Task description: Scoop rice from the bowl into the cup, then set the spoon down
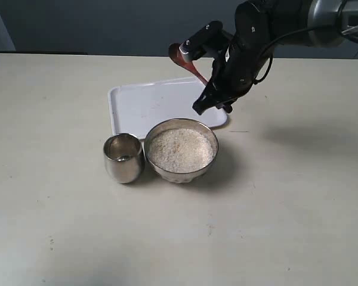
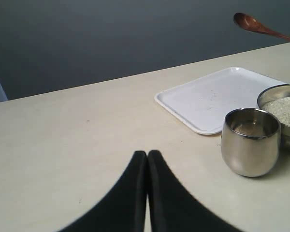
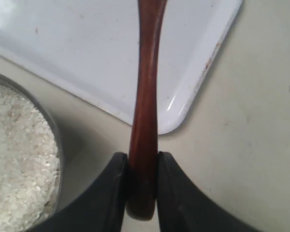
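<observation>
My right gripper (image 1: 212, 95) is shut on the handle end of the dark wooden spoon (image 1: 188, 62), held in the air over the tray's near right corner, just behind the bowl. The spoon's head points up and left. In the right wrist view the spoon (image 3: 146, 96) sits clamped between the fingers of my right gripper (image 3: 143, 162). The metal bowl (image 1: 182, 174) holds a pale mound of rice (image 1: 180, 150). The small steel cup (image 1: 124, 158) stands against the bowl's left side. My left gripper (image 2: 148, 153) is shut on nothing, high over the table to the left of the cup (image 2: 250, 142).
A white tray (image 1: 143, 107) lies behind the cup and the bowl, and nothing lies on it. The beige table (image 1: 274, 226) stretches wide in front and to both sides. The left arm does not show in the exterior view.
</observation>
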